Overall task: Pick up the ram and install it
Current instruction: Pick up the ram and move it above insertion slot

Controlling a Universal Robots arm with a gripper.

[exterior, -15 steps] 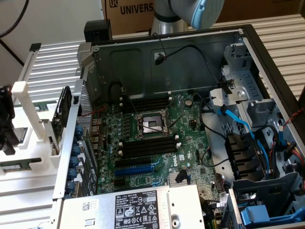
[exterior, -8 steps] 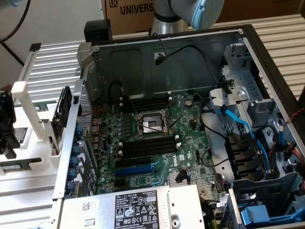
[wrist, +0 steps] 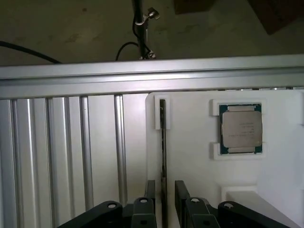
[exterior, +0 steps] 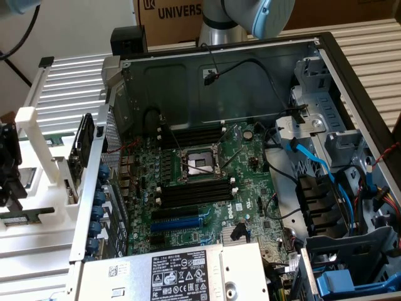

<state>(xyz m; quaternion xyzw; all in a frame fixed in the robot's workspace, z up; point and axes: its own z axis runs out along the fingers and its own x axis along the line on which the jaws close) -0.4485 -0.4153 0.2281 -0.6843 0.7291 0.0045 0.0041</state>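
The ram (wrist: pixel 163 152) stands on edge in a slot of the white holder (wrist: pixel 190 171), so it shows as a thin dark strip. My gripper (wrist: pixel 164 204) is open, with one black finger (wrist: pixel 150 197) on each side of the ram's near end. A narrow gap shows between each pad and the stick. In the exterior view the dark gripper (exterior: pixel 6 166) hangs over the white holder (exterior: pixel 44 188) at that view's far left, outside the computer case. The black memory slots (exterior: pixel 194 191) lie on the green motherboard (exterior: pixel 250 157) inside the open case.
A square silver processor chip (wrist: pixel 240 129) sits in its own recess of the holder, close beside the ram. A ribbed aluminium table (wrist: pixel 66 156) and rail (wrist: pixel 142 76) border the holder. The case holds a processor socket (exterior: pixel 199 164), blue cables (exterior: pixel 313 163) and a power supply (exterior: pixel 182 273).
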